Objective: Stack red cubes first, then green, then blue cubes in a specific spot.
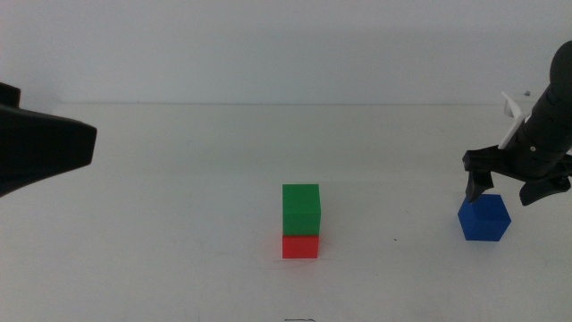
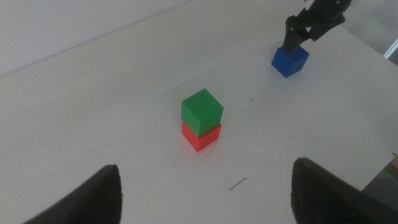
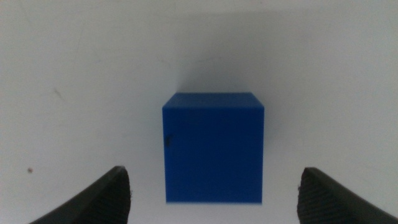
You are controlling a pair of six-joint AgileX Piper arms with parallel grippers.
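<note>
A green cube (image 1: 301, 209) rests squarely on a red cube (image 1: 300, 247) near the middle of the white table; the same stack of green cube (image 2: 202, 111) on red cube (image 2: 203, 137) shows in the left wrist view. Off to the right stands the blue cube (image 1: 484, 219) alone on the table. My right gripper (image 1: 517, 190) hovers just above it, open, jaws spread wider than the blue cube (image 3: 213, 147) and not touching it. My left gripper (image 2: 205, 193) is open, held back at the far left of the table, away from the stack.
The white tabletop (image 1: 161, 233) is bare around the stack and between stack and blue cube. A small dark scratch mark (image 2: 238, 184) lies on the table near the stack. The table's far edge meets a white wall.
</note>
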